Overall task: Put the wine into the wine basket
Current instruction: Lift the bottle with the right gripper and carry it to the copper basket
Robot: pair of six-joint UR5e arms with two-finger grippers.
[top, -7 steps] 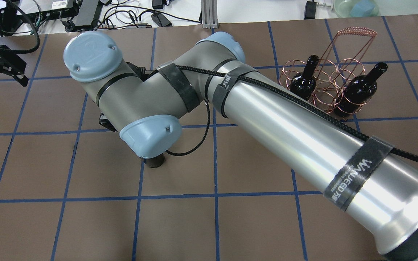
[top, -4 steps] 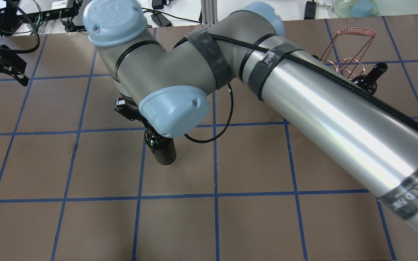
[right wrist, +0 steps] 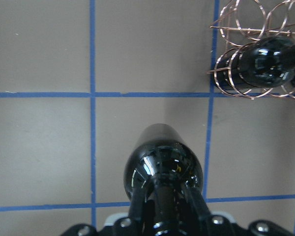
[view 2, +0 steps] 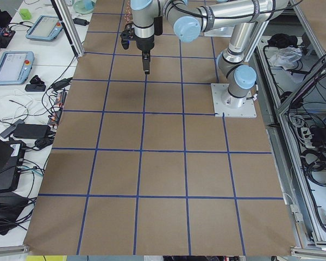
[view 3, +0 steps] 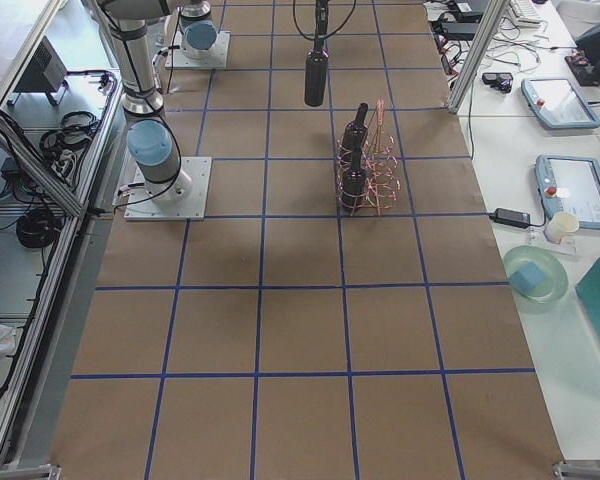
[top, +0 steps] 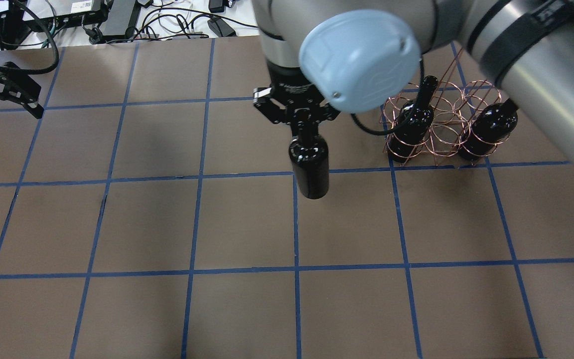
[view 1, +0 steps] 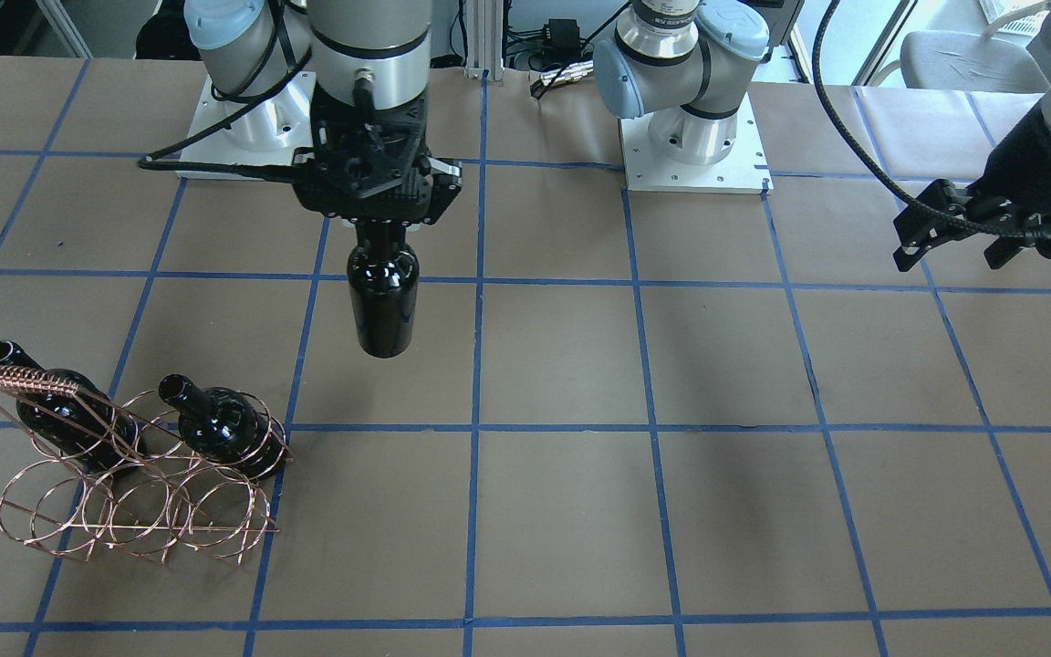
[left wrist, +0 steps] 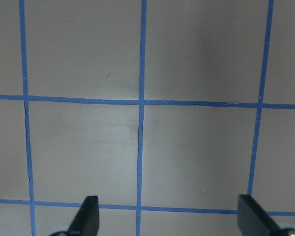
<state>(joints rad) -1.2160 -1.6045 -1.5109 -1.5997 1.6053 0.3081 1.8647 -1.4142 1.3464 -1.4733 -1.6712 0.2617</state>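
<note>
1. The right pincer [top: 303,128] is closed on the neck of the wine [top: 309,164]; its fingers [right wrist: 138,201] clamp the neck from both sides just above the shoulder.
2. The wine hangs upright, mouth up and base down, near the middle of the desk [top: 117,224]; its base appears clear of the surface; it is outside the basket [view 1: 133,497].
3. The basket stands on the desk on the robot's right, apart from the held wine; its coiled handle slants up over the rings.
4. Two more bottles already sit in the basket, both in the row nearer the robot; one [top: 413,122] fills the end ring closest to the held wine, the other [top: 489,127] fills the far end ring, with one ring between them; both lean, necks tilted towards the handle side.
5. The left pincer [left wrist: 169,216] is open, its two fingertips spread wide with nothing between them; it hangs over bare desk at the robot's far left, well apart from the wine and the basket.
</note>
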